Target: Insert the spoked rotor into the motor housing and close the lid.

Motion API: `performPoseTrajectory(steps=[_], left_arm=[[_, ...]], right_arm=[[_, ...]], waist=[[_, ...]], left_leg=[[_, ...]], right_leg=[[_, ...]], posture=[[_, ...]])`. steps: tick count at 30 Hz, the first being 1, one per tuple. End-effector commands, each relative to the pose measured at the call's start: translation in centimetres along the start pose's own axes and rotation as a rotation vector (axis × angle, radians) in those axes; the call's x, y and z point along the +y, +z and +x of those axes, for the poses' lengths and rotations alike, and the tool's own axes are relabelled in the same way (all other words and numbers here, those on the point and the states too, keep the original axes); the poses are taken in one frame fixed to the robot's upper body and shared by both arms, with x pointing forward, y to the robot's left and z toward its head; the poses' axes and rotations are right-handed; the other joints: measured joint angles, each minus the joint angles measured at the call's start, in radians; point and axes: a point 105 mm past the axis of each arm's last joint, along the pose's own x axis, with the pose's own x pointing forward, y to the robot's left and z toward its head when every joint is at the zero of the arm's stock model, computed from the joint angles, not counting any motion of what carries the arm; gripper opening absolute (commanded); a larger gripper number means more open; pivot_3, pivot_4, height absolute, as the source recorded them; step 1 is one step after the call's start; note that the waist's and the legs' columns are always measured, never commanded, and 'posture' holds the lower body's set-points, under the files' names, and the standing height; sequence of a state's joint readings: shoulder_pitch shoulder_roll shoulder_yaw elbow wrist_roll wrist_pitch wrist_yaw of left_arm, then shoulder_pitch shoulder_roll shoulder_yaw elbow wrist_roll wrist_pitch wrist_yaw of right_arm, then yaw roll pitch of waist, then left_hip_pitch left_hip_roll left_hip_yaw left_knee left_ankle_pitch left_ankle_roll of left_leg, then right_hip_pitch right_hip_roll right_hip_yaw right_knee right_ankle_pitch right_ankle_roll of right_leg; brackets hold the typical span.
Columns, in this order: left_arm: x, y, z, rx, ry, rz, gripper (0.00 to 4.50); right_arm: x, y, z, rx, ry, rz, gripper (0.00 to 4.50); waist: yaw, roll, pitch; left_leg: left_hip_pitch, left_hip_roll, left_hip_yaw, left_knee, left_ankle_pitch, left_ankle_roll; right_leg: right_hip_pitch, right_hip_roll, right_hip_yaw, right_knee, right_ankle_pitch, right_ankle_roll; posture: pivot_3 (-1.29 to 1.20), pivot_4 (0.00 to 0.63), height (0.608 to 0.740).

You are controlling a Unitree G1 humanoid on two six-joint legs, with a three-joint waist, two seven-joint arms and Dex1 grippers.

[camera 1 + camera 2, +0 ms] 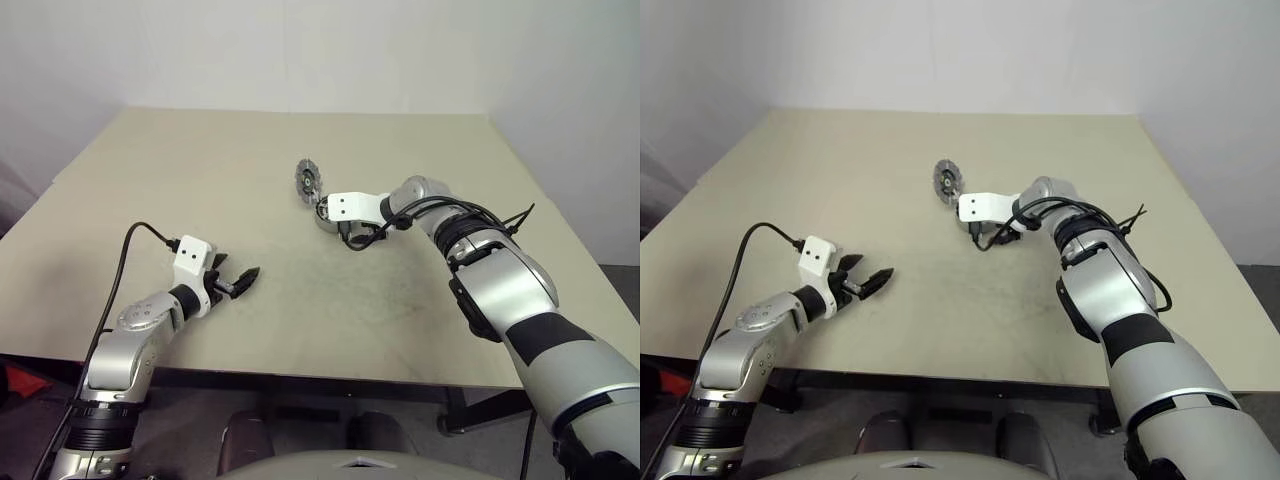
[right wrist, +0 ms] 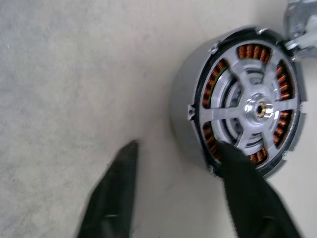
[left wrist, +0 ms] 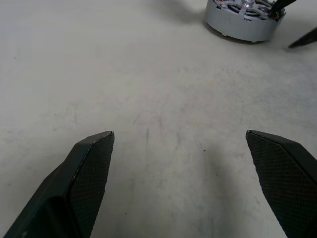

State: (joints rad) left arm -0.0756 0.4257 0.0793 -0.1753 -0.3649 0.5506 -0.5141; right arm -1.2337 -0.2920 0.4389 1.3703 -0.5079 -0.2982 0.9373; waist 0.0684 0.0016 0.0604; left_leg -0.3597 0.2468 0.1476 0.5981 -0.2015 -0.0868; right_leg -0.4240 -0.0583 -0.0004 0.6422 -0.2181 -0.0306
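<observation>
1 motor housing (image 2: 237,99) near the worktop (image 1: 200,170) middle, toward the far edge, with 1 spoked rotor (image 2: 257,106) seated inside over the copper windings. 1 lid (image 1: 306,180) propped on edge just beyond the housing. 2 grippers: right gripper (image 2: 181,156) half spread, 1 finger on the housing rim, other on the tabletop, pinching nothing. Left gripper (image 1: 238,282) spread wide, empty, near the front edge. Wide bare room along left, far and right edges.
</observation>
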Motion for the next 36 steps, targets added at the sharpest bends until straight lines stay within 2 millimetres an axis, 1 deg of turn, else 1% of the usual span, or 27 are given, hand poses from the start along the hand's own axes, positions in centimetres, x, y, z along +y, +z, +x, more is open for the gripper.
performPoseTrajectory(steps=[1, 2, 13, 16, 18, 25, 29, 31, 33, 36], left_arm=[[-0.1, 1.6, -0.1, -0.056, 0.003, 0.039, 4.50], [-0.1, 1.6, -0.1, -0.055, 0.003, 0.039, 4.50], [-0.1, 1.5, -0.1, -0.050, 0.001, 0.040, 4.50], [0.0, 1.5, -0.1, -0.049, 0.002, 0.039, 4.50], [0.0, 1.5, -0.1, -0.049, 0.004, 0.039, 4.50], [0.3, 1.6, -0.2, -0.050, 0.014, 0.036, 4.50], [0.3, 1.5, -0.2, -0.051, 0.018, 0.034, 4.50], [0.3, 1.4, -0.2, -0.050, 0.020, 0.030, 4.50], [0.2, 1.3, -0.2, -0.049, 0.022, 0.026, 4.50], [0.1, 1.1, -0.3, -0.048, 0.022, 0.020, 4.50]], right_arm=[[-0.2, 0.1, -0.1, -0.003, -0.006, -0.006, 1.44], [-0.2, 0.1, -0.1, -0.004, -0.010, -0.002, 1.12], [-0.7, 0.2, 0.0, -0.016, -0.060, 0.021, 1.12], [-0.7, 0.2, 0.0, -0.019, -0.061, 0.021, 0.62], [-0.6, 0.2, -0.1, -0.019, -0.053, 0.016, 0.05], [-0.5, -0.1, -0.2, -0.017, -0.053, 0.015, 0.02], [-0.2, -0.4, -0.2, -0.030, -0.028, 0.066, 0.02], [0.3, 0.0, -0.3, -0.072, 0.024, 0.112, 0.02], [1.1, 1.0, -0.6, -0.145, 0.127, 0.153, 0.02], [2.0, 2.2, -1.3, -0.231, 0.253, 0.161, 0.02]], waist=[[0.000, 0.000, 0.000], [0.000, 0.000, 0.000], [0.000, 0.000, 0.000], [0.000, 0.000, 0.000], [-0.003, 0.000, 0.000], [-0.001, 0.000, 0.000], [-0.001, 0.000, 0.000], [0.000, 0.000, 0.000], [0.002, 0.000, 0.000], [0.001, 0.000, 0.000]], left_leg=[[0.000, 0.000, 0.000, 0.000, 0.000, 0.000], [0.000, 0.000, 0.000, 0.000, 0.000, 0.000], [0.000, 0.000, 0.000, 0.000, 0.000, 0.000], [0.000, 0.000, 0.000, 0.000, 0.000, 0.000], [0.001, 0.000, 0.000, 0.000, 0.000, 0.000], [0.003, 0.000, 0.000, 0.000, 0.000, -0.001], [0.003, 0.000, 0.000, 0.000, 0.000, -0.001], [0.003, 0.001, 0.000, 0.000, 0.000, -0.001], [0.002, 0.001, 0.000, 0.000, 0.000, -0.001], [-0.001, 0.002, 0.000, 0.000, 0.000, 0.001]], right_leg=[[0.000, 0.000, 0.000, 0.000, 0.000, 0.000], [0.000, 0.000, 0.000, 0.000, 0.000, 0.000], [0.000, 0.000, 0.000, 0.000, 0.000, 0.000], [0.000, 0.000, 0.000, 0.000, 0.000, 0.000], [0.002, 0.000, 0.000, 0.000, 0.000, 0.000], [0.002, 0.000, 0.000, 0.001, 0.001, -0.002], [0.002, 0.000, 0.000, 0.001, 0.001, -0.002], [0.002, 0.000, 0.000, 0.001, 0.001, -0.002], [0.002, 0.000, 0.000, 0.000, 0.001, -0.002], [0.001, 0.000, -0.001, -0.001, 0.001, -0.002]], posture=[[0.00, 0.000, 0.740], [0.00, 0.000, 0.740], [0.00, 0.000, 0.740], [0.00, 0.000, 0.740], [0.00, 0.000, 0.740], [0.00, 0.000, 0.740], [0.00, 0.000, 0.740], [0.00, 0.000, 0.740], [0.00, 0.000, 0.740], [0.00, 0.000, 0.740]])
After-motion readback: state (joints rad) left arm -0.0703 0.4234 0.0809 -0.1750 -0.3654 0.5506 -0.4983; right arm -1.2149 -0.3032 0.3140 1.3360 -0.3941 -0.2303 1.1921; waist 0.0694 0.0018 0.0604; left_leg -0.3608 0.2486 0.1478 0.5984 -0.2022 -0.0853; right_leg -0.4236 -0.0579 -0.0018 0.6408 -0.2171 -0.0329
